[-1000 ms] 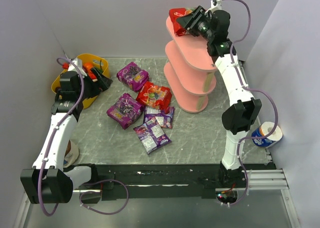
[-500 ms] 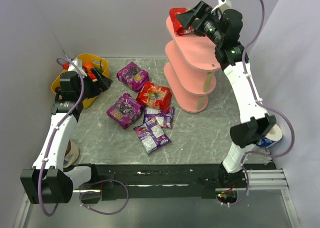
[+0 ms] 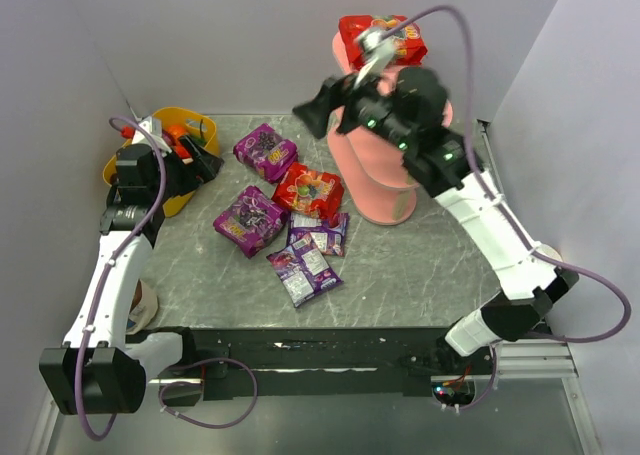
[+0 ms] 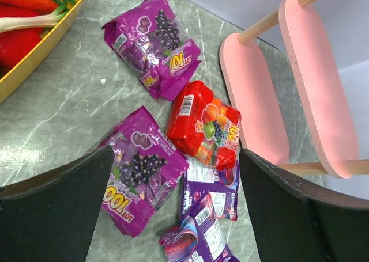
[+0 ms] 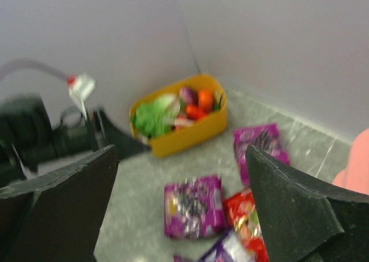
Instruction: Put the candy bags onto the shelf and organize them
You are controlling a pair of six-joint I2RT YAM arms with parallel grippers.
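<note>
One red candy bag [image 3: 382, 37] lies on the top board of the pink shelf [image 3: 385, 190], much of which my right arm hides. My right gripper [image 3: 325, 113] is open and empty, left of the shelf and above the table. On the table lie a second red bag [image 3: 308, 190] and several purple bags [image 3: 265, 151], [image 3: 250, 219], [image 3: 303, 270]. My left gripper [image 3: 200, 158] is open and empty beside the yellow basket. The left wrist view shows the red bag [image 4: 204, 124], purple bags [image 4: 138, 170] and the shelf [image 4: 259, 95] beyond the gripper [image 4: 176, 170]. The right wrist view is blurred and shows the open gripper [image 5: 181, 158] over a purple bag [image 5: 193, 207].
A yellow oval basket [image 3: 190, 125] with toy vegetables stands at the far left, and also shows in the right wrist view [image 5: 179, 121]. A blue and white paper roll stands at the right edge. Grey walls close in the left, back and right.
My right gripper has left the red bag on the shelf's top board and swung left and slightly up, away from the shelf. The left arm has not moved.
</note>
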